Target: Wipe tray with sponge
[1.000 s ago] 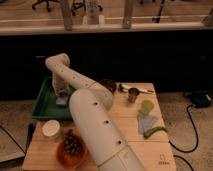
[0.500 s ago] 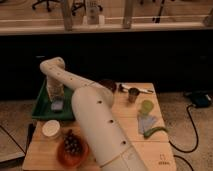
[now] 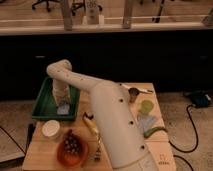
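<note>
You are looking at a light wooden table [image 3: 161, 148] that is standing on a speckled floor [image 3: 192, 150], in front of a dark wall with a glazed ledge [image 3: 150, 26] running along its top. A black cable [image 3: 192, 122] is trailing over the floor on the far side of the table from the tray [image 3: 44, 102]. The tray is sitting on the table's back corner, and the white arm [image 3: 102, 117] is reaching across the table and bending down into it.

The gripper [image 3: 61, 101] is pointing down inside the tray, and the sponge [image 3: 64, 109] is held in its tip. The gripper is clamped on the sponge.

Just in front of the tray a white cup [image 3: 51, 129] is standing, its contents not visible. Nearer still, an orange-brown bowl [image 3: 72, 148] is holding a dark heap. Well apart from the tray, beyond the arm, a metal cup [image 3: 133, 93] and a green cup [image 3: 146, 106] are standing beside a light blue cloth [image 3: 146, 121].
</note>
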Tool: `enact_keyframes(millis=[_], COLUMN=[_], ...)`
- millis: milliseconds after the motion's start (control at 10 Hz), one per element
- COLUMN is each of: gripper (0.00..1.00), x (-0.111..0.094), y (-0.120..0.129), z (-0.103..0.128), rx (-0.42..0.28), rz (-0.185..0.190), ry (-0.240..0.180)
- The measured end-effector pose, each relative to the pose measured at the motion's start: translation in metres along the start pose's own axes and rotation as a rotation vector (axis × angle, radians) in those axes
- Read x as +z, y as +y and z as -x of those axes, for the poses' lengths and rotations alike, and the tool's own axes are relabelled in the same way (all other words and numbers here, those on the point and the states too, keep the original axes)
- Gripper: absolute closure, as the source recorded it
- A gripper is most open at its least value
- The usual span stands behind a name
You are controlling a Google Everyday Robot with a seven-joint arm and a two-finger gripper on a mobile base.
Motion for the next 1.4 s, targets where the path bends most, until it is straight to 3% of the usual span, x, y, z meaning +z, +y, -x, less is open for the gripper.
enact_keyframes(millis=[300,500,1000,1400], gripper=[0.97,0.97,0.97,0.97], x=[-0.006,-0.006,-0.001,-0.003], y=[0.019,0.025,-0.019,-0.031], z=[-0.025,-0.045,-0.066,-0.068], rx=[0.065,0.078,-0.033,-0.060], rz=[0.005,-0.004,-0.093,-0.115], ry=[0.047,0.039,-0.061,-0.080])
